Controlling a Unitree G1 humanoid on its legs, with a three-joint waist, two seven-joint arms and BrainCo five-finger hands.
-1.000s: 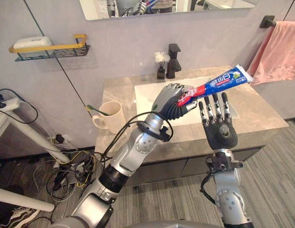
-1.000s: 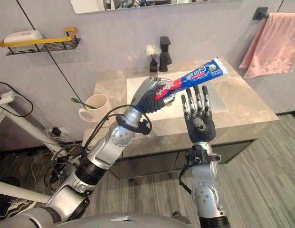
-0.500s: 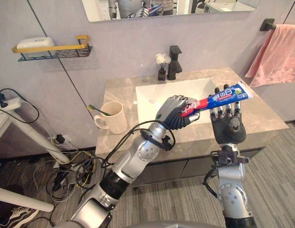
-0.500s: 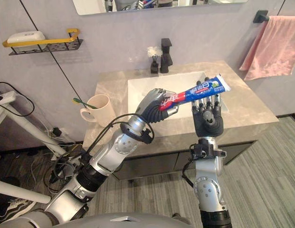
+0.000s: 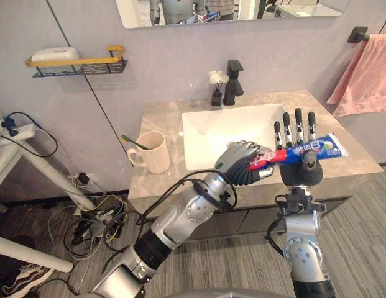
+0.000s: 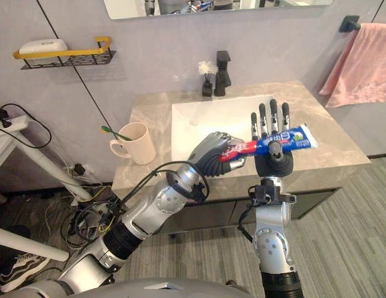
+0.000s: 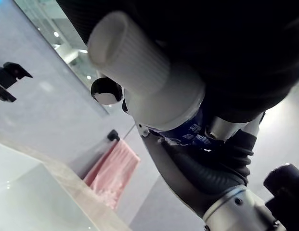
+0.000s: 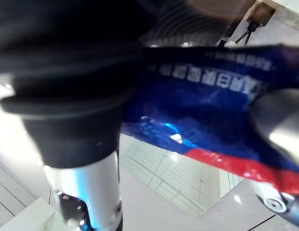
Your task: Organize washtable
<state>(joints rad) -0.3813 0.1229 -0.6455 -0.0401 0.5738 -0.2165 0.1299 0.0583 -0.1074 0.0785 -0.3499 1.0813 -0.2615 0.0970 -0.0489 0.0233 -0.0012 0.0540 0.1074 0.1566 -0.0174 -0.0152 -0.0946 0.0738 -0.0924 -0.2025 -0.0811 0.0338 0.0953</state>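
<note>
**Task item.** The toothpaste tube (image 5: 303, 151) is held in the air above the near edge of the counter (image 5: 156, 186), in front of the near right corner of the sink (image 5: 224, 127). It lies roughly level and runs left to right. Its white ribbed cap (image 7: 135, 53) sits at the left end and its flat crimped end points right.

**Left robot hand** (image 5: 239, 164). The fingers are curled tightly round the cap end of the tube and grip it. The cap protrudes from the fist in the left wrist view.

**Right robot hand** (image 5: 297, 175). It stands upright just right of the left robot hand, palm facing the robot, with its fingers (image 5: 286, 127) straight and pointing up. The right half of the tube crosses the palm below those fingers. The thumb stands in front of the tube. Whether the thumb presses on it cannot be determined.

**Containers.**
- A cream mug (image 5: 156, 152) stands on the left part of the counter, handle to the left. A green-handled toothbrush (image 5: 132, 143) leans out of it to the left.
- A small black vase (image 5: 216, 96) with white flowers stands at the far edge, just left of the black faucet (image 5: 233, 81).
- A wall shelf (image 5: 81, 63) with a yellow rail at far left carries a white object (image 5: 53, 54).

**Other.** A pink towel (image 5: 367, 74) hangs at far right.
</note>
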